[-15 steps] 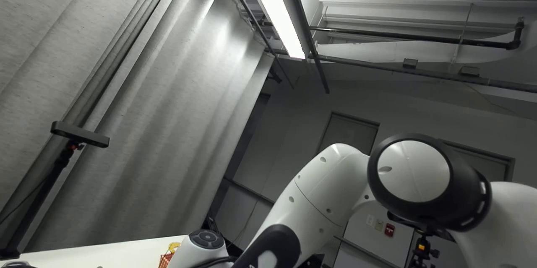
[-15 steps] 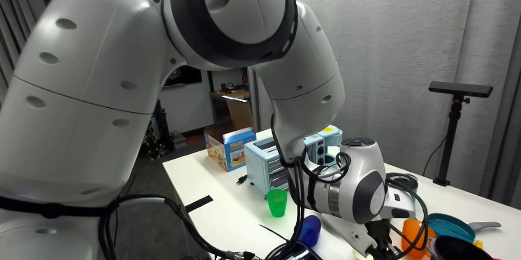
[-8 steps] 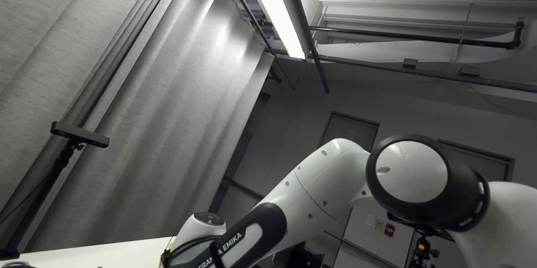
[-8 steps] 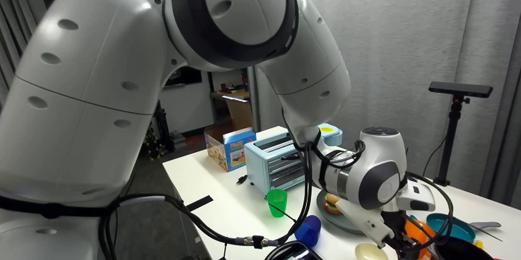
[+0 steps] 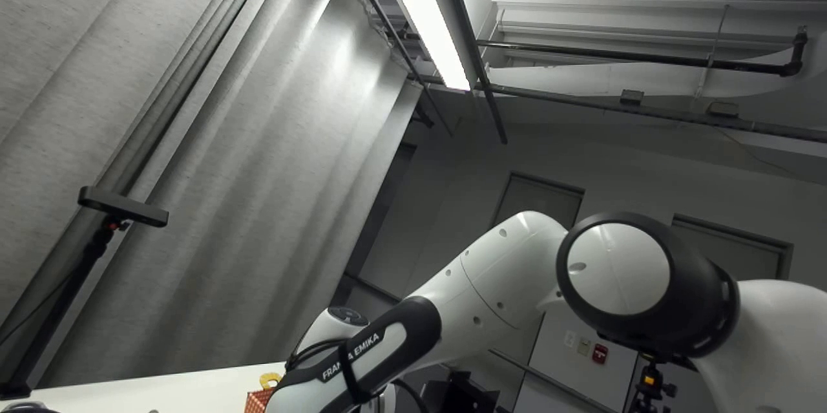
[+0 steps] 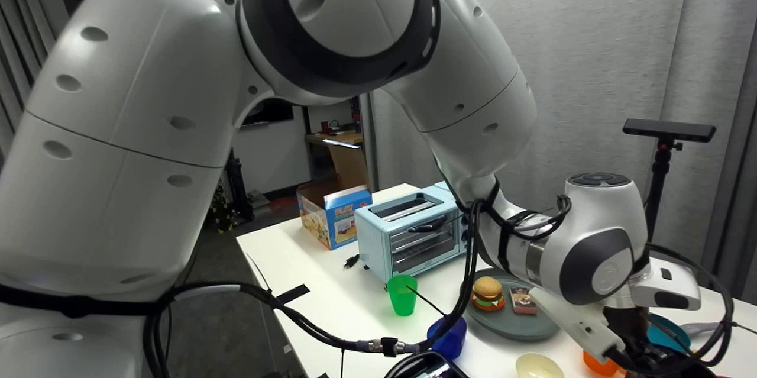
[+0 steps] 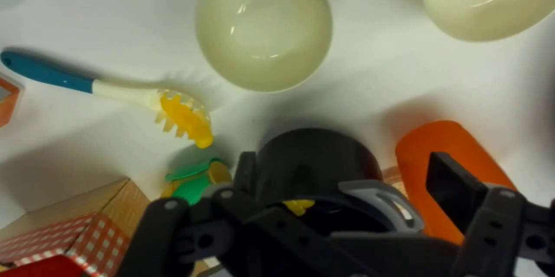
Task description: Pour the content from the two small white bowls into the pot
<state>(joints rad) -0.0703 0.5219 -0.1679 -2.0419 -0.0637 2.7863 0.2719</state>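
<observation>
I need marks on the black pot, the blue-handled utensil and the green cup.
Black pot (image 7: 318, 160): wrist view, on its side wall.
Blue-handled utensil (image 7: 120, 93): wrist view, on its pale neck.
Green cup (image 6: 401, 299): in an exterior view, on its outside below the rim.

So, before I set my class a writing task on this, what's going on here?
A robot arm has its pincer open by the black pot, and I see nothing gripped. A yellow piece shows inside the pot. On the white table sit a pale bowl and a second bowl, the latter cut off by the wrist view's edge; no contents show in either. The pouring may well be finished, though the pot's inside is mostly hidden.
</observation>
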